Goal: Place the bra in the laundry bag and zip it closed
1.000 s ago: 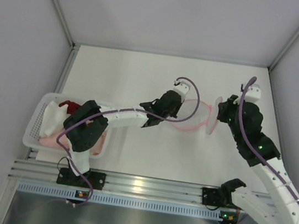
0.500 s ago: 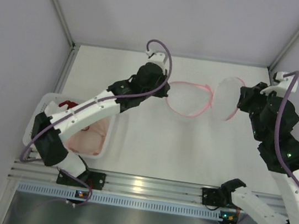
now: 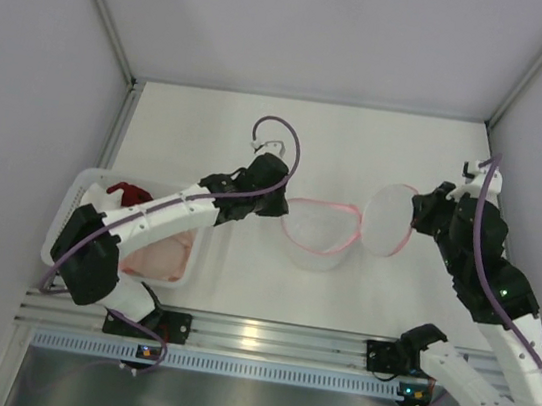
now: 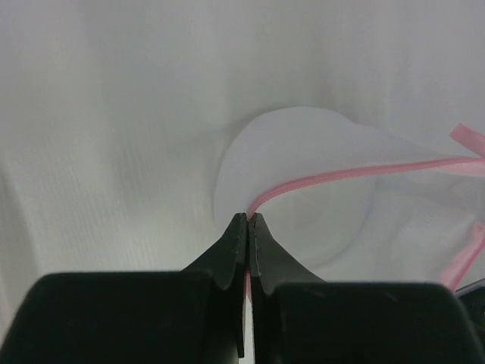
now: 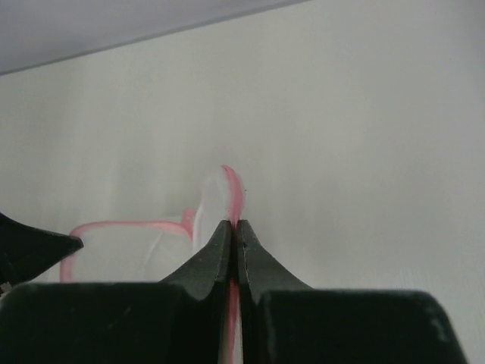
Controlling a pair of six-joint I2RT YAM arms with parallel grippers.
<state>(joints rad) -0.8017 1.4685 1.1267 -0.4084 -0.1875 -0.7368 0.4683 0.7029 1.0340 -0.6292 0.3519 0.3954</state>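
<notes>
The laundry bag [image 3: 319,238], white mesh with a pink zip rim, hangs open between both grippers at mid table. My left gripper [image 3: 280,205] is shut on the rim of its cup-shaped half; in the left wrist view the pink rim [image 4: 356,172] runs out from my left gripper [image 4: 248,216]. My right gripper [image 3: 413,219] is shut on the rim of the round lid half [image 3: 387,219]; the right wrist view shows my right gripper [image 5: 233,222] pinching that pink edge [image 5: 234,191]. The pale pink bra [image 3: 157,254] lies in the basket at the left, apart from both grippers.
The white perforated basket [image 3: 58,234] stands at the table's near left edge, under the left arm's upper links. A dark red bra [image 3: 129,190] lies in its far end. Grey walls close in the table at the back and on both sides.
Both arms, still gripping the rim, carried the bag toward the back of the table and then forward again. It now hangs nearer the front, its cup half sagging open.
</notes>
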